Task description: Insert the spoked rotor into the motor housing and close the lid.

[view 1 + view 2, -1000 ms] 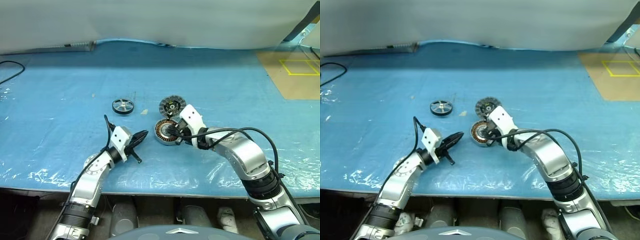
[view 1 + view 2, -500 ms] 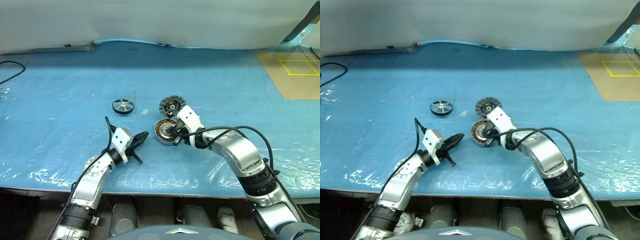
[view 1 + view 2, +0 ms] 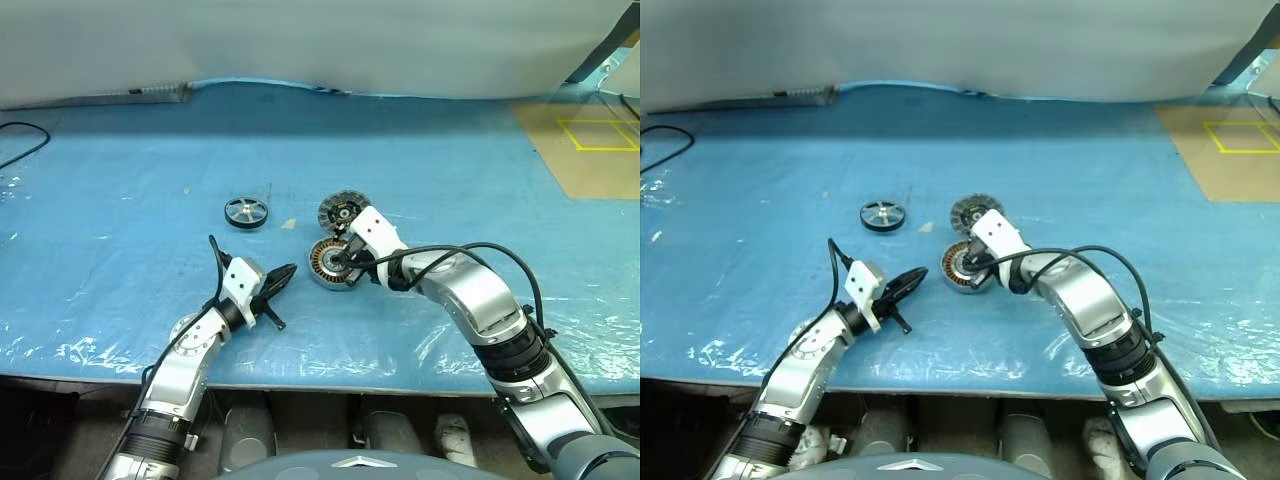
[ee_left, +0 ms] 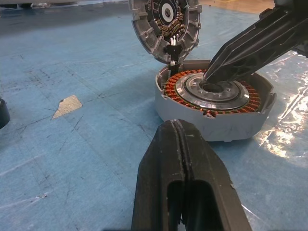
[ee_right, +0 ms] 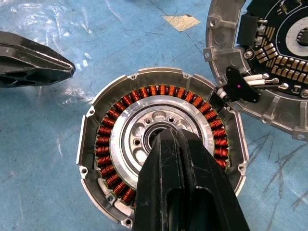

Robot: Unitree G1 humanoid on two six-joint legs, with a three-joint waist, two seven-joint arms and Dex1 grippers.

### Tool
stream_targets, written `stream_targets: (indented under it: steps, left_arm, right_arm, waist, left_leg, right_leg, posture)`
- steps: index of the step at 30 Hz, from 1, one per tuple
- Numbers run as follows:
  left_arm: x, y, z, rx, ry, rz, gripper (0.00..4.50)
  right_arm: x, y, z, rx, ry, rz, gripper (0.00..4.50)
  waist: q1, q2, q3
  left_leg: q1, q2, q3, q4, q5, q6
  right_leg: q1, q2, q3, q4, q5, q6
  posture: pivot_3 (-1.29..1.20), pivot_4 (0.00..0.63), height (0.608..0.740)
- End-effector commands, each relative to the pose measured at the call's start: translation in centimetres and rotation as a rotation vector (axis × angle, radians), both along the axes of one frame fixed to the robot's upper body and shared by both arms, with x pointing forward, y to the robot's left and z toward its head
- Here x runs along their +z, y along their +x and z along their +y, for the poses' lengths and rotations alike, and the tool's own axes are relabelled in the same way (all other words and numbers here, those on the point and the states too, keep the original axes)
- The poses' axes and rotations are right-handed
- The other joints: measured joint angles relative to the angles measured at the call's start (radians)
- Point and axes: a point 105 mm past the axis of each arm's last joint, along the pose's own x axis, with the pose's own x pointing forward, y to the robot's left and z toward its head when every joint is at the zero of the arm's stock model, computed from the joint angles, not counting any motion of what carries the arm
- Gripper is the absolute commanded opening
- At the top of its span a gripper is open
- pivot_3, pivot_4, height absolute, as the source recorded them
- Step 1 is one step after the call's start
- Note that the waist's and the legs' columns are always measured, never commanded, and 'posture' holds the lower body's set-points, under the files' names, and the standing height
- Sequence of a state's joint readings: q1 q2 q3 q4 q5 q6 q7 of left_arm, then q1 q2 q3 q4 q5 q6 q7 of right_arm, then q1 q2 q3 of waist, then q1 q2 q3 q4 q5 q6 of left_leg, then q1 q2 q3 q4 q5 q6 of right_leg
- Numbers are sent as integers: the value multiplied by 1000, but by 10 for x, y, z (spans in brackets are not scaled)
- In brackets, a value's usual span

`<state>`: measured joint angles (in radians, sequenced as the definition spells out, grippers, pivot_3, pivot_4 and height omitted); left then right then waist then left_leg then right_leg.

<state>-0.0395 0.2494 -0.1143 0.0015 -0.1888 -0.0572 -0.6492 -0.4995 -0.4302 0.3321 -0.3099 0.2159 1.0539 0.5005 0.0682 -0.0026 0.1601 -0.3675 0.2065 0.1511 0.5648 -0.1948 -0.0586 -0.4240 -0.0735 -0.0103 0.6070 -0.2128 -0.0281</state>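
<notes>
The motor housing (image 3: 326,264), a silver drum with a ring of copper windings (image 5: 107,139), lies on the blue table cover. My right gripper (image 5: 168,134) is shut and empty, its tip down on the housing's dark centre hole. The lid (image 3: 340,212), a ribbed grey disc, stands tilted open at the housing's far edge, joined to it by white wires (image 5: 257,83). The spoked rotor (image 3: 246,212) lies apart, further back and to the left. My left gripper (image 3: 284,271) is shut and empty, level just above the cover, pointing at the housing from the left.
A small pale scrap (image 3: 288,224) lies between rotor and lid. A black cable (image 3: 22,140) runs at the far left. Brown board with yellow tape (image 3: 590,145) covers the far right. Wrinkled clear film (image 3: 90,350) lines the table's front edge.
My right wrist has tipped a little steeper over the housing, with its tip staying at the housing's centre. The left arm has kept still.
</notes>
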Motion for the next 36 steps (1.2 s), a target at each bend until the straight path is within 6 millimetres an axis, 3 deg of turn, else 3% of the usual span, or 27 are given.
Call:
stream_targets:
  steps: [1, 5, 10, 14, 18, 25, 31, 35, 36]
  left_arm:
    - [12, 0, -3, -9, -13, -45, 0]
    - [12, 0, -3, -9, -13, -44, 0]
    - [15, 1, -2, -8, -25, -38, 0]
    - [25, 10, 11, 29, -24, 0, 0]
    - [54, 25, 28, 69, -119, 36, 0]
    - [83, 55, 69, 134, -230, 218, 0]
    - [73, 91, 108, 254, -11, 237, 0]
    - [72, 107, 116, 271, 66, 229, 0]
    - [72, 111, 116, 265, 82, 222, 173]
  right_arm:
    - [7, 3, 2, 3, 1, -33, 31]
    - [10, 1, 3, 7, 14, -39, 31]
    - [30, -9, 12, 106, 92, -94, 31]
    - [44, -21, 17, 202, 173, -130, 31]
    - [38, -15, 9, 174, 170, -129, 31]
    - [37, -9, 3, 126, 237, -155, 31]
    - [28, -15, 0, 105, 326, -228, 31]
    - [14, -18, -1, 77, 321, -204, 31]
    - [11, -20, -2, 68, 319, -196, 9]
  waist:
    - [0, 0, 0]
    - [0, 0, 0]
    - [0, 0, 0]
    - [1, 0, 0]
    - [0, 0, 0]
    - [-1, 0, 0]
    - [1, 0, 0]
    - [3, 0, 0]
    - [3, -1, 0]
  left_leg:
    - [0, 0, 0, 0, 0, 0]
    - [0, 0, 0, 1, 0, 0]
    - [0, 0, 0, 1, 0, 0]
    - [0, 0, 0, 1, 0, 0]
    - [0, 0, 0, 3, 0, 0]
    - [0, 0, 0, 5, 0, 0]
    - [-1, 0, -1, 5, 0, 0]
    - [-2, -1, -1, 6, 0, 0]
    - [-2, -1, -1, 6, 0, 0]
  right_leg:
    - [0, 0, 0, 0, 0, 0]
    - [0, 0, 0, 1, 0, 0]
    - [0, 0, 0, 1, 0, 0]
    - [0, 0, 0, 1, 0, 0]
    - [0, 0, 0, 3, 0, 0]
    - [0, 0, 0, 5, 0, -1]
    - [0, 0, 0, 3, 0, 0]
    - [0, 0, 0, 3, 1, 0]
    - [0, 0, 0, 3, 1, 0]
  posture:
    - [0, 150, 740]
    - [0, 150, 740]
    - [0, 150, 740]
    - [0, 150, 740]
    - [0, 150, 740]
    - [0, 150, 740]
    - [0, 150, 740]
    - [0, 150, 740]
    - [0, 150, 740]
